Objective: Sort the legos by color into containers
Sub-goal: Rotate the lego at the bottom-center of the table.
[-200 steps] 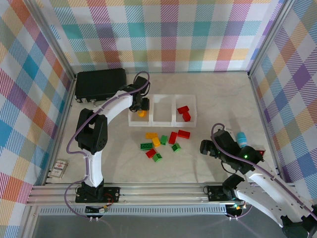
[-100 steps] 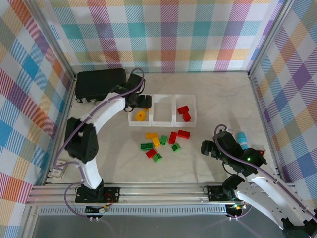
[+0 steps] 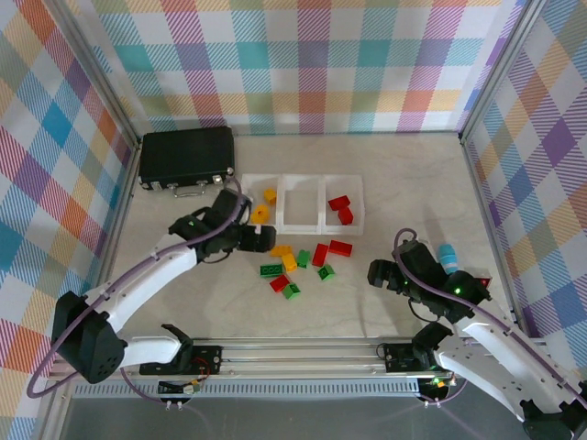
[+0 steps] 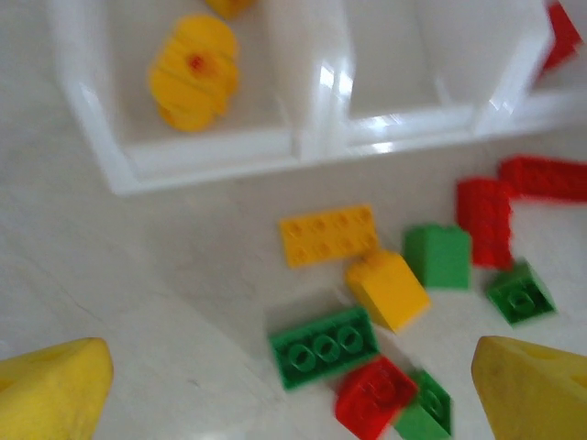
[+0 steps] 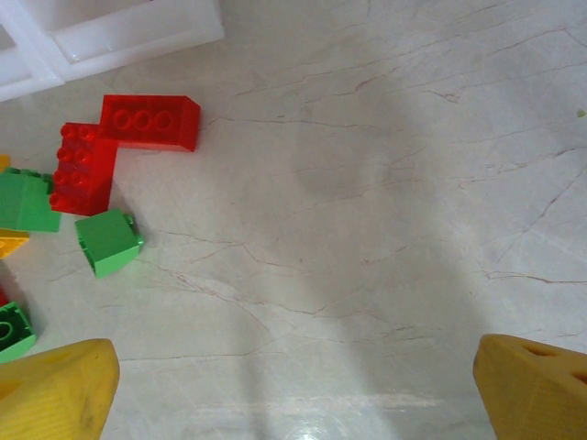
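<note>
Left wrist view: blurred throughout, studs smeared on the legos (image 4: 326, 344) just ahead of the left gripper (image 4: 292, 390). Fingertips (image 4: 50, 390) cropped at both lower corners. Far ahead, yellow piece (image 4: 229, 5) cropped by top edge, shape unclear. Ahead-right, containers (image 4: 211, 160) cropped at right end; red brick (image 4: 561, 41) inside cropped too. Second red brick (image 4: 550, 179) cropped at right edge.

Right wrist view: right gripper (image 5: 293, 385) fingertips cropped likewise. Ahead-left, green brick (image 5: 11, 332) and yellow sliver (image 5: 9, 243) cropped by left edge.
</note>
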Tool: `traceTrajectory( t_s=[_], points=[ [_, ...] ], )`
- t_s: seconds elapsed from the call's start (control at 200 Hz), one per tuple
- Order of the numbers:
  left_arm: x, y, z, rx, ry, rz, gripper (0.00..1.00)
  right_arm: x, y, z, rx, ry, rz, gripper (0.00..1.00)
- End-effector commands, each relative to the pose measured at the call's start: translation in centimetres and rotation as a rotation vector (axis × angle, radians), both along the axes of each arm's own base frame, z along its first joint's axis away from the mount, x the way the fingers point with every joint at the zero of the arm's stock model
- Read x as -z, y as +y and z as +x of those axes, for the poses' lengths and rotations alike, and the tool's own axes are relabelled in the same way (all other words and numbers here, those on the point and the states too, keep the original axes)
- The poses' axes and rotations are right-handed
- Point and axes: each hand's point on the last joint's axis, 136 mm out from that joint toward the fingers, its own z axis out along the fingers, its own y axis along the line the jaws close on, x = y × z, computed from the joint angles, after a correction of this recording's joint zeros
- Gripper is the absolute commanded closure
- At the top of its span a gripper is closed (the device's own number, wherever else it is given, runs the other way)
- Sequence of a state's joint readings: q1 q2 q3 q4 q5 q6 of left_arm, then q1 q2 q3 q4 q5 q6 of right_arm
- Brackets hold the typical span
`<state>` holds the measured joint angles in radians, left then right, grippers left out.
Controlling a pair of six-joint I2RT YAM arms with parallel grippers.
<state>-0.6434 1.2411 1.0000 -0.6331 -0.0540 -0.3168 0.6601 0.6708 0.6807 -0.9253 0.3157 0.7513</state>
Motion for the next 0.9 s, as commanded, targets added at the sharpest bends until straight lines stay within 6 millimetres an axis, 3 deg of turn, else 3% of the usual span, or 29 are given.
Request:
traceTrajectory(
  t_s=[0.0, 0.22, 0.615, 0.895],
  points=[
    [1.0, -0.9, -2.3, -0.020, 0.029, 0.006, 0.00, -0.1, 0.8, 0.1, 0.012, 0.004, 0.060, 0.01],
    [2.6, -4.0, -5.7, 0.097, 0.046, 0.063, 0.04, 0.4, 0.4, -0.8, 0.015, 0.023, 0.071, 0.01],
    [7.3, -9.2, -10.3, 0.384, 0.147, 0.170, 0.13, 0.7, 0.0, -1.4, 0.020, 0.024, 0.078, 0.01],
    [10.0, -9.8, -12.2, 0.411, 0.239, 0.131, 0.12, 0.6, -0.1, -1.4, 0.021, 0.024, 0.073, 0.01]
  ],
)
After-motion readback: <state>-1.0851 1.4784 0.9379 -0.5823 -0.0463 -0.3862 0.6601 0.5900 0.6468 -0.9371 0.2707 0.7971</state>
